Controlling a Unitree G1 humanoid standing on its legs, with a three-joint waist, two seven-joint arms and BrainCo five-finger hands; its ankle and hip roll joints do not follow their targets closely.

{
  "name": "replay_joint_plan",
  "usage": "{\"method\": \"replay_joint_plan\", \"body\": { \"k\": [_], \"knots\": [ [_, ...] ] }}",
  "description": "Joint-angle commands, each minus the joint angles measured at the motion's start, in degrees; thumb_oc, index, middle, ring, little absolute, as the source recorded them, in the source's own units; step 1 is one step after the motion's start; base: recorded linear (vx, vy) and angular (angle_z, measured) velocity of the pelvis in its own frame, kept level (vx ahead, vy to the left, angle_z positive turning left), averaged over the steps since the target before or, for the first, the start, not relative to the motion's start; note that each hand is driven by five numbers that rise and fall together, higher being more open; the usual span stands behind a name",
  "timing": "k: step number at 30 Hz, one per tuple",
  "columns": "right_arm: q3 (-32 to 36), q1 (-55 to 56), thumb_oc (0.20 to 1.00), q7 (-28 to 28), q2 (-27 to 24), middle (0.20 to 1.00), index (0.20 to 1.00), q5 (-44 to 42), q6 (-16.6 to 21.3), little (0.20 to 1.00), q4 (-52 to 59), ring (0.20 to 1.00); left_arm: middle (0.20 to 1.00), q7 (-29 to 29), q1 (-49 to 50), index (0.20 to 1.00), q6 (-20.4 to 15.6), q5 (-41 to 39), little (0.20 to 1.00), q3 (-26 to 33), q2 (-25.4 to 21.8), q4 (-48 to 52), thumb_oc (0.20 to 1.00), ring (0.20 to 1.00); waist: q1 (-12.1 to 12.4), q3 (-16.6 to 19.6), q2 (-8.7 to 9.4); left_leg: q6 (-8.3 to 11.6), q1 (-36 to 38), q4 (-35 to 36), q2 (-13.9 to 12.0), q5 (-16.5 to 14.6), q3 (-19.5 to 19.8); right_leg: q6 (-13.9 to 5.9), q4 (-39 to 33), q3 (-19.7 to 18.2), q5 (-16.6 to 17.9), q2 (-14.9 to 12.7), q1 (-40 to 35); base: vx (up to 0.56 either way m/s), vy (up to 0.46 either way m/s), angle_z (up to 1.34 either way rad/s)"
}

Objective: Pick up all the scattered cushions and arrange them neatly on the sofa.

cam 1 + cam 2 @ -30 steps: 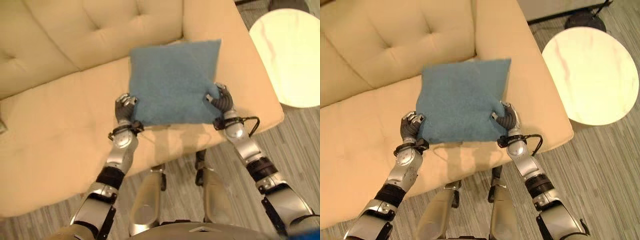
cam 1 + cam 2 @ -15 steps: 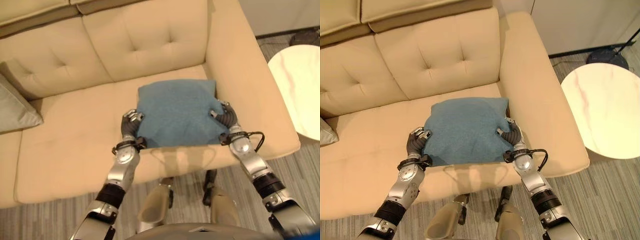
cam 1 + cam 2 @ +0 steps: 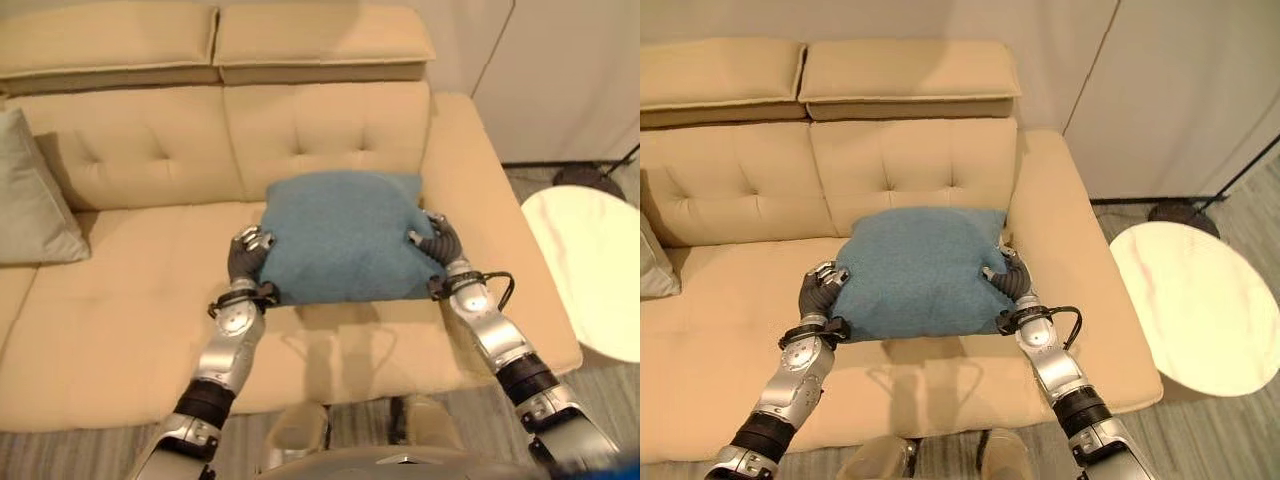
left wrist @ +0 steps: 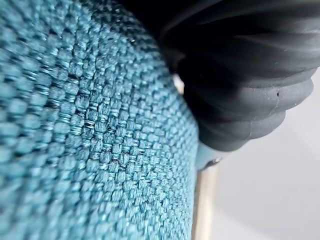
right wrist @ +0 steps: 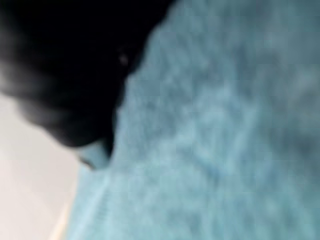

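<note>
Curling the fingers (image 3: 250, 240) of the left hand (image 3: 244, 262) round the lower-left edge of the blue cushion (image 3: 345, 235), and those of the right hand (image 3: 437, 243) round its lower-right edge, both pinching the cloth. Holding the cushion at the centre of the frame, over the right half of the sofa (image 3: 120, 300) seat and short of the tufted backrest, its top edge now nearer the armrest corner than half a second ago. Carrying it deeper onto the sofa than a second ago, when sitting out nearer the front edge of the seat. Tilting the whole view upward meanwhile, bringing the headrests and a grey cushion (image 3: 35, 200) at the left edge into sight, and sliding the round white table (image 3: 590, 270) to the right edge. Judging placement nearly complete, with release and a lean against the backrest remaining.
</note>
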State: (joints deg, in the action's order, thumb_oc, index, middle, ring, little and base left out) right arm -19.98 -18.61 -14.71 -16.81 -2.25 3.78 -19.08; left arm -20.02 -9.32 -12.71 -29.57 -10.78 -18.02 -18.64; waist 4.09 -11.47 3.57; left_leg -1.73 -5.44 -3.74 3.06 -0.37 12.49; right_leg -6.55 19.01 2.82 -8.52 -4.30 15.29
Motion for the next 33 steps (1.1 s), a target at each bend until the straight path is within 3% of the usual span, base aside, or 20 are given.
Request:
{"method": "replay_joint_plan", "body": {
  "k": [1, 4, 6, 7, 9, 10, 15, 20, 25, 26, 33],
  "knots": [
    [-2.5, -3.6, 0.200, -0.1, 2.8, 0.200, 0.200, -2.6, 6.4, 0.200, 3.2, 0.200, 0.200, 2.4, -4.1, 0.200, -4.5, 3.8, 0.200, -3.5, 1.5, 8.4, 0.200, 0.200, -1.6, 4.8, 1.64, 1.75, 5.2, -5.0, 4.8, -6.1, 3.2, -1.53, -15.7, -3.5, 12.7, 2.3, -5.7, 0.27, -0.115, 1.02],
    [-1.6, -2.6, 0.200, -0.5, 1.9, 0.200, 0.200, -2.6, 6.4, 0.200, 4.0, 0.200, 0.200, 3.0, -5.1, 0.200, -4.3, 3.5, 0.200, -4.6, 2.2, 8.0, 0.200, 0.200, -3.2, 5.4, 1.37, 3.53, 3.9, -6.0, 3.1, -5.2, 1.3, -0.68, -16.1, -2.2, 12.1, 2.6, -7.2, 0.14, -0.109, 1.50],
    [-1.1, -2.3, 0.200, -1.0, 1.1, 0.200, 0.200, -2.9, 6.5, 0.200, 4.9, 0.200, 0.200, 3.4, -6.2, 0.200, -4.1, 3.5, 0.200, -5.9, 2.5, 7.8, 0.200, 0.200, -5.2, 5.3, 1.49, 4.52, 1.9, -9.8, 0.0, -5.7, -5.5, 0.15, -17.2, 1.1, 11.3, 2.0, -10.0, 0.16, -0.128, 1.37],
    [-0.6, -1.4, 0.200, -1.1, 1.0, 0.200, 0.200, -2.9, 6.5, 0.200, 5.5, 0.200, 0.200, 3.7, -6.7, 0.200, -3.6, 3.4, 0.200, -6.6, 2.7, 8.0, 0.200, 0.200, -6.3, 5.2, 1.30, 4.56, 1.5, -8.0, -2.8, -5.5, -10.8, 0.30, -17.4, 3.1, 10.3, 1.5, -10.9, 0.08, -0.063, 0.97],
    [-0.1, -0.4, 0.200, -1.2, 0.9, 0.200, 0.200, -2.8, 6.5, 0.200, 5.7, 0.200, 0.200, 4.2, -7.2, 0.200, -3.3, 4.1, 0.200, -7.6, 2.4, 8.0, 0.200, 0.200, -6.9, 5.4, 1.09, 4.80, 1.7, -2.7, -5.0, -3.2, -14.1, 0.16, -18.8, 4.6, 10.3, 1.4, -11.8, 0.06, 0.001, 1.28],
    [0.2, -0.2, 0.200, -2.0, 1.1, 0.200, 0.200, -2.8, 6.8, 0.200, 5.8, 0.200, 0.200, 3.4, -9.0, 0.200, -2.8, 5.6, 0.200, -8.5, 2.4, 7.7, 0.200, 0.200, -6.8, 5.4, 1.40, 5.03, -1.8, -0.5, -5.4, 0.4, -15.2, -0.17, -19.7, 4.7, 10.4, 1.3, -12.0, 0.09, 0.025, 0.91],
    [-0.7, -1.8, 0.200, -1.9, 2.1, 0.200, 0.200, -2.3, 6.7, 0.200, 6.1, 0.200, 0.200, 2.2, -10.9, 0.200, -2.6, 6.9, 0.200, -8.5, 1.3, 7.4, 0.200, 0.200, -7.0, 5.0, 1.59, 4.14, -3.0, -1.2, -4.0, -0.6, -14.1, -0.31, -18.8, 1.6, 10.7, 1.3, -10.3, 0.04, 0.060, -0.14],
    [-2.9, -7.3, 0.200, -2.3, 3.5, 0.200, 0.200, -2.5, 6.7, 0.200, 5.3, 0.200, 0.200, 0.2, -16.4, 0.200, -2.5, 6.9, 0.200, -9.4, 0.9, 4.1, 0.200, 0.200, -6.8, 4.4, 1.58, 3.33, -4.5, -1.2, -3.8, -0.7, -15.5, -0.53, -18.2, -0.3, 11.3, 1.0, -7.4, -0.05, 0.085, -0.36],
    [-5.8, -22.1, 0.200, -5.5, 3.9, 0.200, 0.200, -3.7, 6.9, 0.200, 2.5, 0.200, 0.200, -4.6, -32.2, 0.200, -3.6, 6.6, 0.200, -11.1, -2.7, -2.6, 0.200, 0.200, -7.2, 2.3, 1.52, 2.69, -11.2, -3.4, -3.4, -0.5, -16.9, -1.19, -15.9, -2.6, 13.4, 0.5, 0.8, -0.13, 0.090, -0.29],
    [-6.5, -29.3, 0.200, -7.2, 4.2, 0.200, 0.200, -4.4, 7.5, 0.200, 0.7, 0.200, 0.200, -6.6, -40.2, 0.200, -4.4, 6.7, 0.200, -12.3, -4.0, -5.2, 0.200, 0.200, -7.3, 1.9, 1.43, 2.59, -13.5, -4.0, -3.1, -0.2, -17.3, -1.33, -15.4, -3.1, 14.0, 0.3, 3.6, -0.06, 0.086, -0.27],
    [-8.1, -44.4, 0.200, -12.2, 3.5, 0.200, 0.200, -0.6, 9.7, 0.200, -2.0, 0.200, 0.200, -11.0, -56.7, 0.200, -8.0, 7.4, 0.200, -14.3, -6.1, -7.4, 0.200, 0.200, -7.1, 0.5, 1.15, 2.95, -18.0, -3.9, -3.0, 0.7, -16.9, -1.98, -16.1, -3.3, 15.9, 0.3, 8.7, 0.00, 0.021, -0.11]
  ]
}}
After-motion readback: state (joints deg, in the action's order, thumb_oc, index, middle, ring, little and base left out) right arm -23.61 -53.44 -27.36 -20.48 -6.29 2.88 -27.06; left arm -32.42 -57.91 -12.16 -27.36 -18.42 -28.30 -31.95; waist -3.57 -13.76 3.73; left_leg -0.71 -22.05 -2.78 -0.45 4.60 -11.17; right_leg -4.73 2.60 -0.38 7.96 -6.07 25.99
